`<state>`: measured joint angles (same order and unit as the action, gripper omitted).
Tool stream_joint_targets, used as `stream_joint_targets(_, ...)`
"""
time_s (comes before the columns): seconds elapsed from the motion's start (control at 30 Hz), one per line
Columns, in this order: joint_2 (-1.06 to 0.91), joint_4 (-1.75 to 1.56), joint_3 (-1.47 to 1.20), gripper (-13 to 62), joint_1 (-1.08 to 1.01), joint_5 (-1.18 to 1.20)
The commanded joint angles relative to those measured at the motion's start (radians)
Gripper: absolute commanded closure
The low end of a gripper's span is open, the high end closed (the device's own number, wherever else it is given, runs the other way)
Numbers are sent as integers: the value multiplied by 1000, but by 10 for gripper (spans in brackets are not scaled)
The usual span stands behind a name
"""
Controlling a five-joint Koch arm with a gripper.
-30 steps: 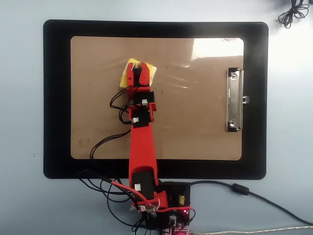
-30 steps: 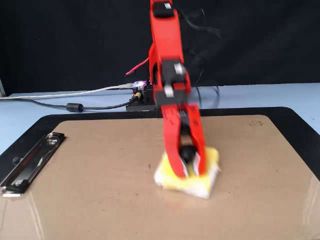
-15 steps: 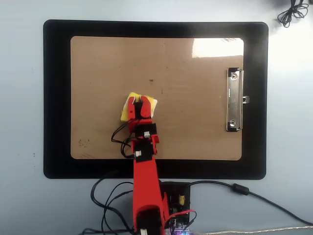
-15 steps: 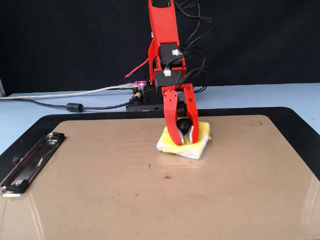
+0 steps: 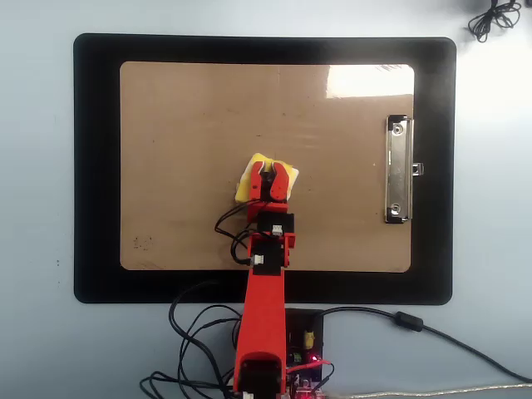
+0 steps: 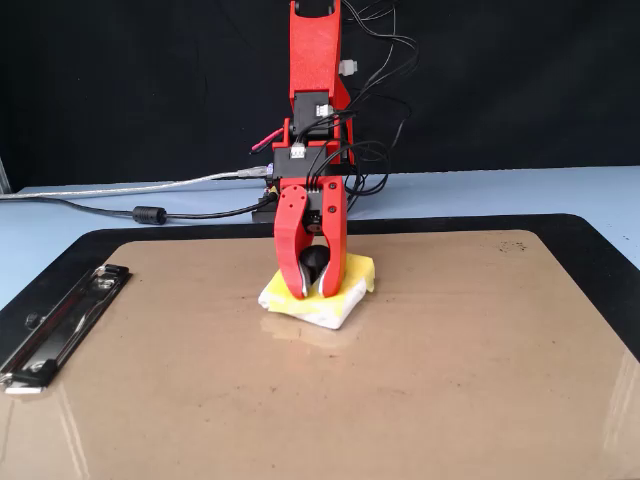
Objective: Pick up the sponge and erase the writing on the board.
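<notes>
We hold sponge (image 6: 316, 294) by its black knob, gripper (image 6: 313, 288) clamped, pressing it flat on board (image 5: 166, 125) near centre. Wiping step underway, we judge. Writing no longer visible; next, sweep any remaining faint marks, keeping pressure.

The red gripper (image 5: 269, 177) covers the middle of the sponge (image 5: 252, 169) in the overhead view, so only yellow corners peek out; the arm's base runs off the bottom edge there; in the fixed view the board (image 6: 480, 380) is cut by the lower edge, the arm's top by the upper; any writing is too faint to make out.
</notes>
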<state>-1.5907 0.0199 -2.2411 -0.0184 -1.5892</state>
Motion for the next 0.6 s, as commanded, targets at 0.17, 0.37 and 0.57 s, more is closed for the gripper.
stream_joint_targets(0.17, 532, 6, 575, 573, 74, -37)
stream_joint_targets(0.37, 230, 43, 270, 573, 75, -66)
stream_joint_targets(0.57, -264, 164, 37, 573, 92, -63)
